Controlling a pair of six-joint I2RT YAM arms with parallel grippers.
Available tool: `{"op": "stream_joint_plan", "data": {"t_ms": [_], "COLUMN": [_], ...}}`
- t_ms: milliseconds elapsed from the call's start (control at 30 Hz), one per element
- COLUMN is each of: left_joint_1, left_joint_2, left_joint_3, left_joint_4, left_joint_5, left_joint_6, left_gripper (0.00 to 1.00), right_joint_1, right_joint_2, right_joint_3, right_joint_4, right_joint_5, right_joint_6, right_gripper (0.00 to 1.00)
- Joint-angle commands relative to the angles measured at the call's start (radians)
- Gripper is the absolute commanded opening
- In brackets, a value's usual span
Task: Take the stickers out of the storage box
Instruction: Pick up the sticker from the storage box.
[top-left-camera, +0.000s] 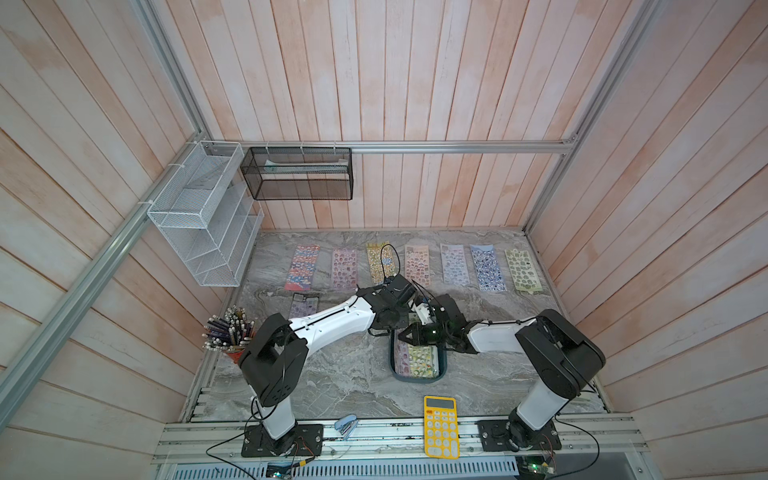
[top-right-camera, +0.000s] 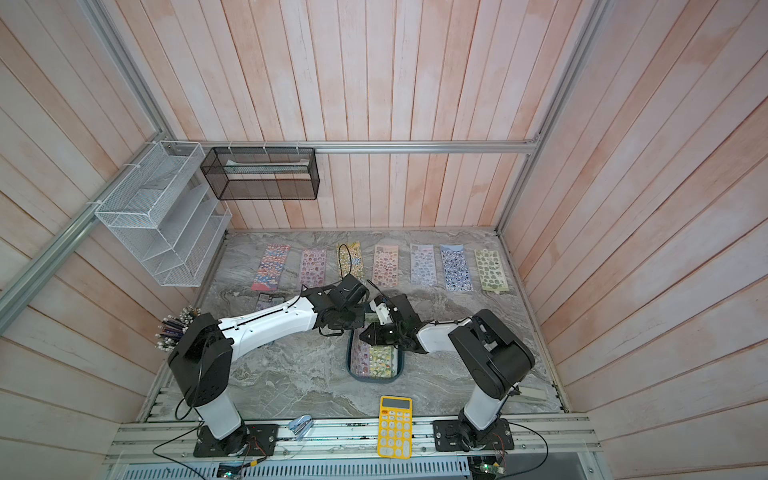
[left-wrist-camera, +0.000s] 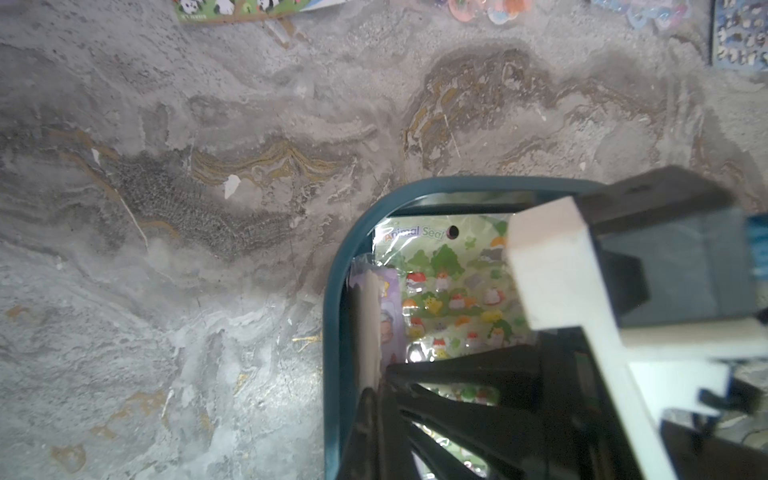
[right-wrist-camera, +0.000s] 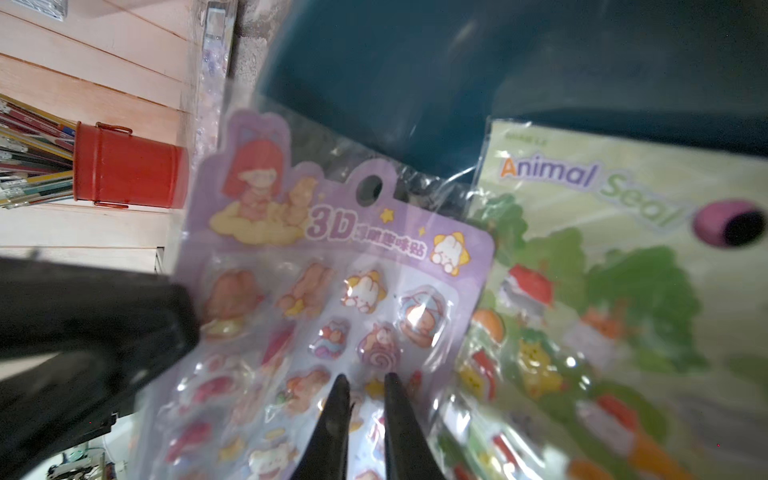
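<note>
Across the grey marble tabletop (top-left-camera: 332, 374) both arms reach inward and meet over its middle. The left arm (top-left-camera: 332, 320) slants in from beside the tin of pencils (top-left-camera: 230, 332), and the right arm (top-left-camera: 494, 336) comes from the opposite side. Beneath their wrists sits the teal storage box (top-left-camera: 417, 378), near the front centre in both top views, its far end hidden by the arms. Seven sticker sheets (top-left-camera: 417, 266) lie outside it in a row along the far edge, side by side and apart. An eighth sheet (top-left-camera: 301, 305) lies nearer, partly under the left arm. Two more are in the box. A green Animal Seal sheet (right-wrist-camera: 602, 291) lies flat on the bottom. Beside it, a lilac sheet (right-wrist-camera: 353, 291) is raised on one long side near the box wall. The left gripper (left-wrist-camera: 372, 399) is closed, pinching that lilac sheet at its edge. The right gripper (right-wrist-camera: 365, 386) hovers over the same sheet's face, its tips a narrow slit apart; whether they touch it I cannot tell.
</note>
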Motion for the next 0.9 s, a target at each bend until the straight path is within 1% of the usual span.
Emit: {"op": "stream_joint_plan", "data": {"t_ms": [0,233,400,500,600,767,867], "left_joint_1": [-0.005,0.01,0.049,0.076,0.104,0.167,0.213], "left_joint_2": [-0.01,-0.04,-0.094,-0.154,-0.217,-0.326,-0.38], "left_joint_3": [0.009,-0.011,-0.049,-0.081,-0.105,-0.15,-0.177], "left_joint_4": [0.015,0.039,0.12,0.178,0.235,0.35,0.42], "left_joint_5": [0.025,0.045,0.131,0.171,0.203,0.282,0.344], "left_joint_6": [-0.002,-0.013,-0.025,-0.022,0.002,0.023,0.018], "left_gripper": [0.0,0.0,0.0,0.0,0.0,0.0,0.0], "right_joint_1": [-0.005,-0.008,-0.019,-0.051,-0.102,-0.163,-0.172], "right_joint_2": [-0.07,-0.181,-0.256,-0.319,-0.409,-0.558,-0.622], "right_joint_3": [0.02,0.078,0.096,0.09,0.048,-0.012,-0.025], "right_joint_4": [-0.109,-0.262,-0.34,-0.359,-0.305,-0.17,-0.11], "right_joint_5": [0.067,0.178,0.247,0.259,0.208,0.058,0.001], "right_joint_6": [-0.058,-0.121,-0.148,-0.16,-0.176,-0.179,-0.166], "right_gripper": [0.19,0.22,0.26,0.3,0.37,0.58,0.67]}}
